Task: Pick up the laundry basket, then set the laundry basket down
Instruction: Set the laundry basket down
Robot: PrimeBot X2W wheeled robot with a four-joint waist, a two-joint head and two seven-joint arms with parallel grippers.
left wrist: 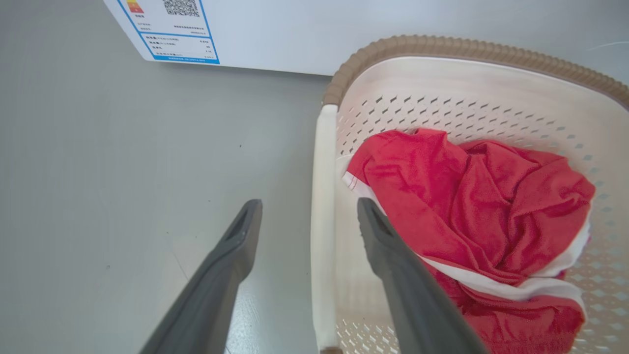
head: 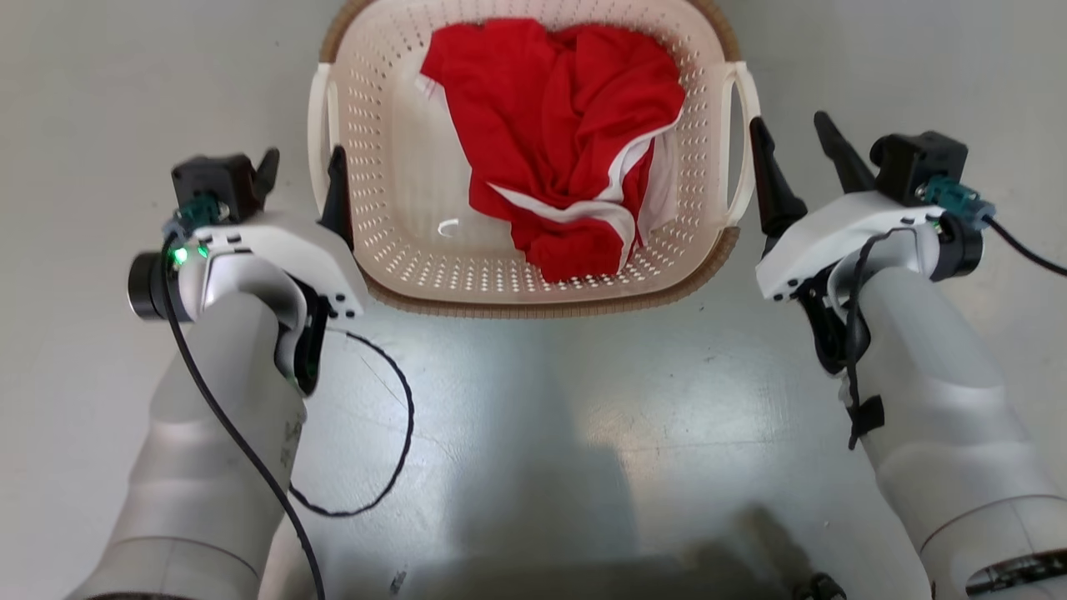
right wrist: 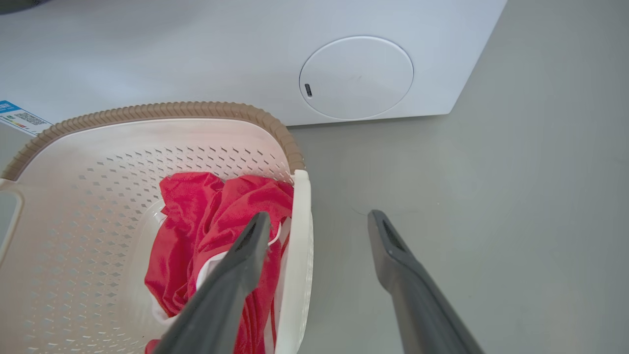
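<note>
Grey floor (head: 533, 417) lies all round your robot, and a white washer (right wrist: 147, 49) stands behind. Your basket (head: 392, 167) sits flat on the floor with a red cloth (head: 567, 125) inside. Your left end effector (head: 304, 158) is wide open, one finger each side of the left handle (left wrist: 324, 221), gripping nothing. Your right end effector (head: 788, 123) is wide open too, with the right handle (right wrist: 300, 246) between its fingers. So the basket is down and not held. I cannot tell if the lift is done. If not, you must close, lift, then set it down.
</note>
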